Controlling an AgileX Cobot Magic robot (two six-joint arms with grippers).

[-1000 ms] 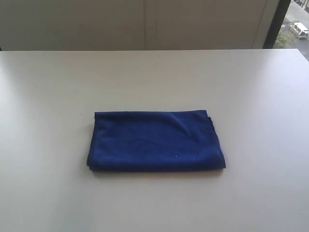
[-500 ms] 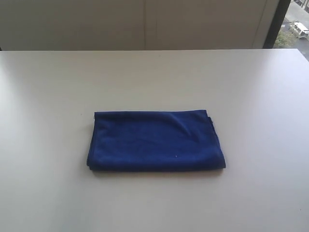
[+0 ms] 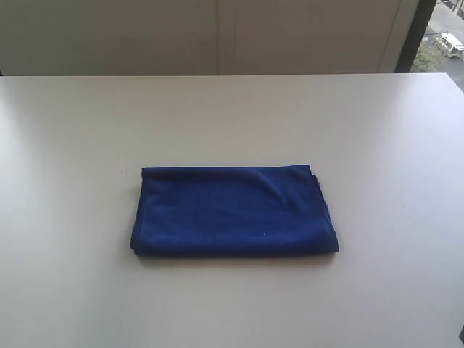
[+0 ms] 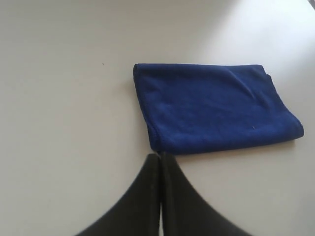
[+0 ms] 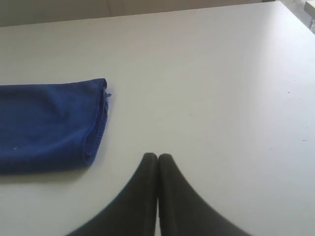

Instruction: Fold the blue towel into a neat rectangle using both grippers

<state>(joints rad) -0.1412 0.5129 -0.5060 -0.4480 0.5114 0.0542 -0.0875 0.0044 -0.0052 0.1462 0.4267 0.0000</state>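
Note:
The blue towel (image 3: 233,212) lies folded into a flat rectangle in the middle of the white table (image 3: 232,116). Only a small dark bit of my right arm shows in the exterior view, at the lower right edge. In the left wrist view my left gripper (image 4: 160,156) is shut with nothing in it; its tips stand just short of a corner of the towel (image 4: 211,105), above the table. My right gripper (image 5: 157,157) is also shut and empty, off to the side of the towel's rolled end (image 5: 47,125), with bare table between them.
A pale wall (image 3: 217,36) runs behind the table's far edge. At the far right a window (image 3: 442,40) shows a street with a vehicle outside.

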